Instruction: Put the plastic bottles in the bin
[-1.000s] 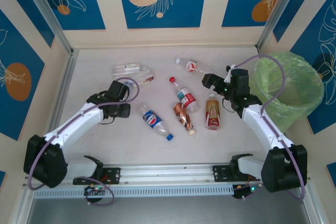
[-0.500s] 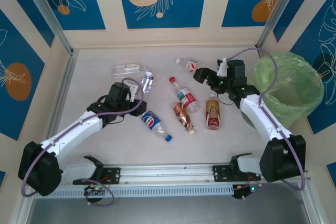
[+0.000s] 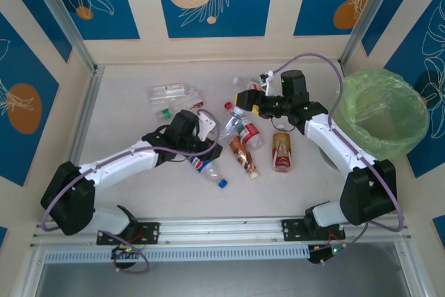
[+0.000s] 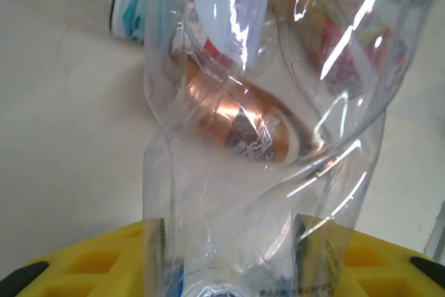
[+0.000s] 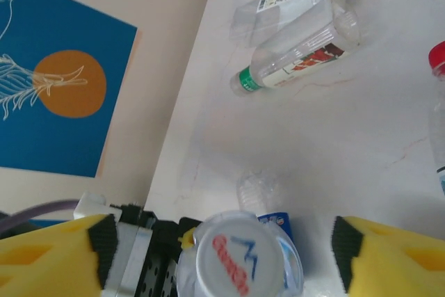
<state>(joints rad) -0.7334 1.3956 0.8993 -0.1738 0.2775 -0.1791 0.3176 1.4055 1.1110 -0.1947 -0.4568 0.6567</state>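
Observation:
My left gripper [image 3: 214, 129] is shut on a crushed clear bottle [image 3: 228, 124] lifted over the middle of the table. In the left wrist view that bottle [image 4: 236, 172] stands between the yellow fingers [image 4: 156, 248]. My right gripper [image 3: 246, 102] hovers just right of it, open. A white bottle cap with red and blue print [image 5: 240, 259] sits between its fingers [image 5: 101, 241] with a gap on each side. The lying bottles include a red-capped one [image 3: 245, 130], a brown one [image 3: 242, 154], an orange-labelled one [image 3: 281, 149] and a blue-labelled one [image 3: 206, 165]. The green-lined bin [image 3: 379, 113] stands at the right.
A green-capped bottle [image 5: 299, 60] and a clear flat container [image 5: 285, 8] lie at the back left, also seen from above as the container [image 3: 169, 92]. Another small bottle [image 3: 249, 85] lies behind my right gripper. Walls close the table on three sides.
My left arm swung right, carrying the clear bottle to the table's middle. My right arm moved left, away from the bin, and its jaws narrowed around the white cap.

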